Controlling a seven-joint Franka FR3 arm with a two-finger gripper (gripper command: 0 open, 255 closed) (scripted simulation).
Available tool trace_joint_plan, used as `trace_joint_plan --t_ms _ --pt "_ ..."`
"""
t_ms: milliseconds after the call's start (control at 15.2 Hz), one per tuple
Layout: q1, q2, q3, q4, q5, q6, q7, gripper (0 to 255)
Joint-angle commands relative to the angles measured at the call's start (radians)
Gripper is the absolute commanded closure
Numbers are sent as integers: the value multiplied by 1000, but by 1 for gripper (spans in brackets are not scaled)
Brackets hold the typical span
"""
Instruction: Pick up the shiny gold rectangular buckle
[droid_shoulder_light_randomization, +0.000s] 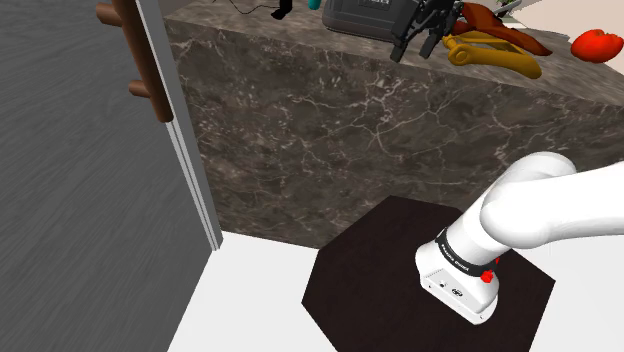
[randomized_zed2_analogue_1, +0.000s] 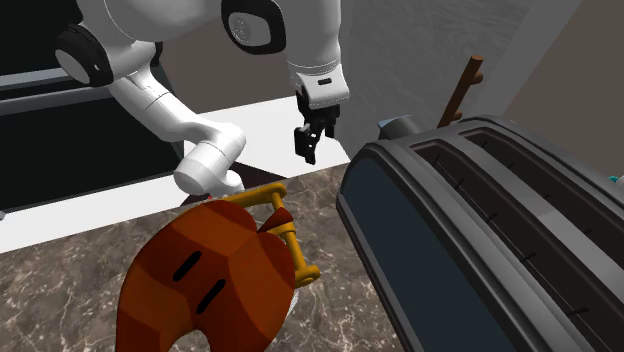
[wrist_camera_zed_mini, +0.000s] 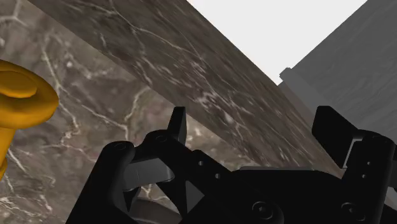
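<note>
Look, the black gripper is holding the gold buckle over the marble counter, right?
Not holding. The gripper hangs open and empty over the marble counter, apart from the gold buckle. The wrist view shows nothing between its fingers.

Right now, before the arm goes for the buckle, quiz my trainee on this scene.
1. True or false: the gripper is shut on the gold buckle.
2. In the second exterior view, what stands right of the buckle? A) dark toaster; B) white bowl; C) red kettle.
3. What surface is under the buckle?
Key: 1 false, it is open; 2 A; 3 the brown marbled counter.
</note>
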Motion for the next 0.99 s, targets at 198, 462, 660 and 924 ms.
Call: trace_joint_plan --t_ms 198,462,660,924 --pt "-24 1 -60 35 -38 -55 -56 0" --pt "-53 18 -139 97 -90 -124 -131 0" --pt "-71 43 -197 154 -129 -172 -190 0" --pt "-85 62 -243 187 -160 -196 -236 0"
